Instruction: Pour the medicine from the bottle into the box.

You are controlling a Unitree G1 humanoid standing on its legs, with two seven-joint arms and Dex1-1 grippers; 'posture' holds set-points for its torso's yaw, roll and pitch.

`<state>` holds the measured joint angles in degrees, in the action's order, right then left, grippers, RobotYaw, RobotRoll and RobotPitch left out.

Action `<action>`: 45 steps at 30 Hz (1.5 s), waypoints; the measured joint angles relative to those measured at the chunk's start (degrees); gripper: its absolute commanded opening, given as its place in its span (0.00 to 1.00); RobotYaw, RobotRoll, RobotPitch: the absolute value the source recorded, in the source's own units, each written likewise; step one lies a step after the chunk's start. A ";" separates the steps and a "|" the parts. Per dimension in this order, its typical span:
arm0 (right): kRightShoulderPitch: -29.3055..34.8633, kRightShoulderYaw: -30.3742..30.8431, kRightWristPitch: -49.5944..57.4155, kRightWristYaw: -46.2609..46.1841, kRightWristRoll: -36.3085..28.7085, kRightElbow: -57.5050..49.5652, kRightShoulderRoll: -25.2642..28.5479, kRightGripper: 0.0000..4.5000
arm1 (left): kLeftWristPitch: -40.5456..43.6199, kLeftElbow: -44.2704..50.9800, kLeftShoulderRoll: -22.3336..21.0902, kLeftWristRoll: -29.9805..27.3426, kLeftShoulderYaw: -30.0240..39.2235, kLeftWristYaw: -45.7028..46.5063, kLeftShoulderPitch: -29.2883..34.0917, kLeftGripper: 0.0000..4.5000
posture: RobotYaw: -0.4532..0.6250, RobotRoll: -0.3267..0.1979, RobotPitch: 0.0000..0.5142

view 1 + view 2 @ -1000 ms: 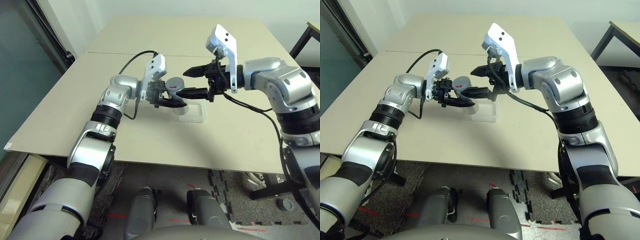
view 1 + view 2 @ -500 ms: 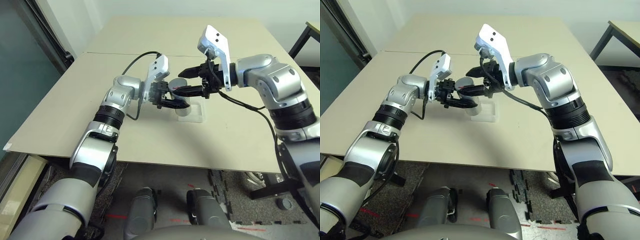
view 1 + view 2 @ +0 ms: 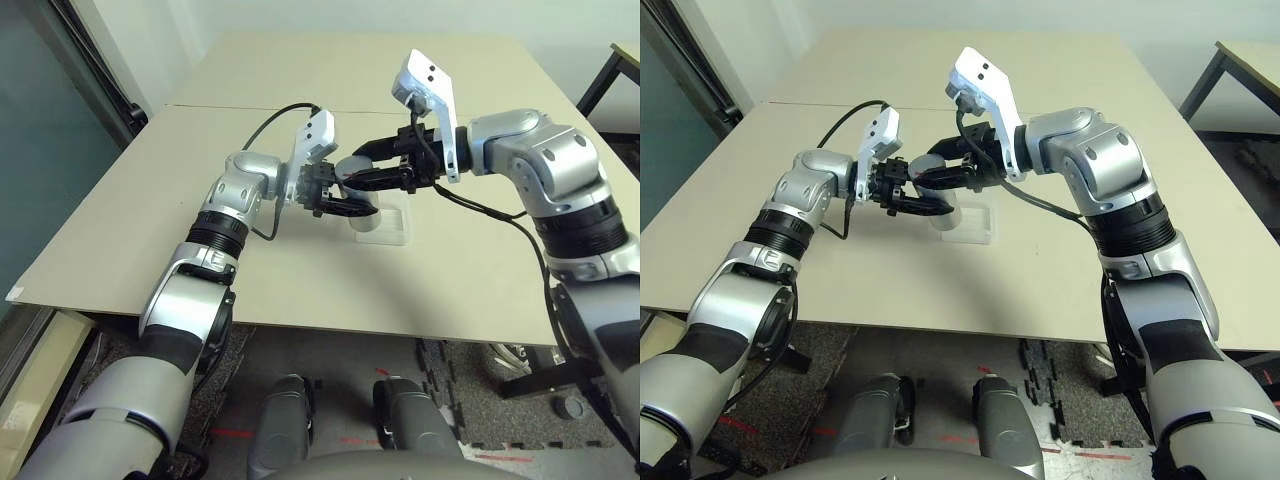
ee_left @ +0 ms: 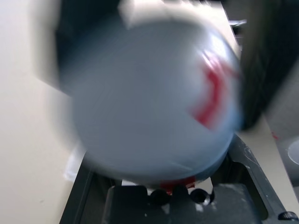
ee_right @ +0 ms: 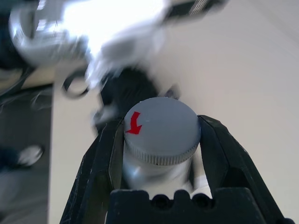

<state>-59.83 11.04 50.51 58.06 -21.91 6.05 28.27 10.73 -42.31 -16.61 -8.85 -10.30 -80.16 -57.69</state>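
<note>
The silver-grey bottle [image 3: 350, 176] with a red mark is held above the table, over the near-left corner of the clear plastic box [image 3: 386, 226]. My left gripper [image 3: 336, 197] is shut on the bottle's body [image 4: 149, 98]. From the other side, my right gripper [image 3: 371, 172] is shut on the round grey cap [image 5: 161, 129], which has a red arrow on top. Both black fingers [image 5: 106, 156] press against the cap's ribbed rim. The medicine is hidden.
The beige table [image 3: 300, 80] stretches far beyond the box. A seam runs across it behind the arms. A black table leg [image 3: 610, 70] shows at the far right edge.
My right gripper has moved left onto the bottle and closed its wide-open fingers on the cap. The left gripper, with the bottle, has hardly moved.
</note>
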 measured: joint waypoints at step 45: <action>14.10 -16.77 -21.11 -50.27 14.40 28.66 -11.35 0.57 | -0.74 -6.77 -7.15 -0.22 11.46 23.22 0.24 0.59 | 0.46 0.62 0.12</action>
<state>-45.73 -5.73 29.40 7.79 -7.51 34.71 16.92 9.99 -49.08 -23.76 -9.07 1.17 -56.94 -57.45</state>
